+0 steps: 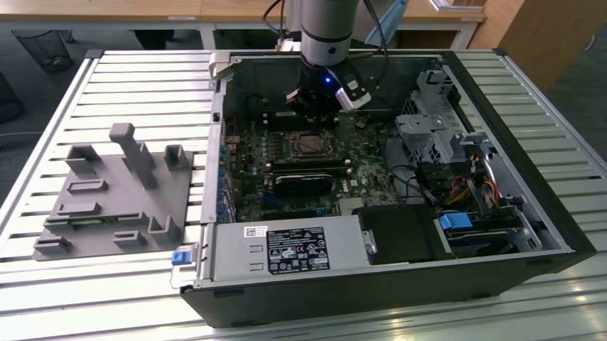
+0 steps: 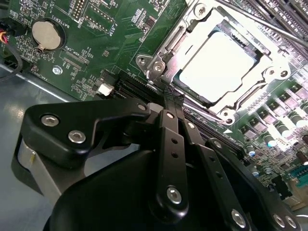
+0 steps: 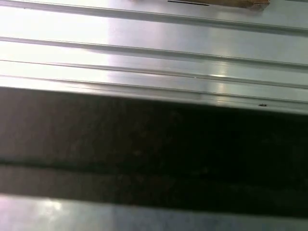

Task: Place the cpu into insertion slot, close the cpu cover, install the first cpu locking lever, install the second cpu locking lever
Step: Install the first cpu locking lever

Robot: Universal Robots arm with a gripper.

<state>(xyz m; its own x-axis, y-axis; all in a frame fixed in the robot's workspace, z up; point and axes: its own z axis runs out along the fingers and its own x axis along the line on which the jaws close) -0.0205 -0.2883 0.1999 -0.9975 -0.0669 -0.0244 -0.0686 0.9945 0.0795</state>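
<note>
Slatted metal bench, open case mid-frame; gripper [image 2: 166, 98] clenched, empty, beside cpu [image 2: 216, 65] seated under cpu cover [image 2: 269, 72] — thin, stiff, probably edge-hold only.

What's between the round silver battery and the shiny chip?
In the second wrist view, green circuit board with small parts lies between the battery and the cpu, then the cpu cover edge.

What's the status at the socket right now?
Gripper low beside the insertion slot, nothing seen held. Cpu seated, cpu cover down over it. Nothing in the way.
</note>
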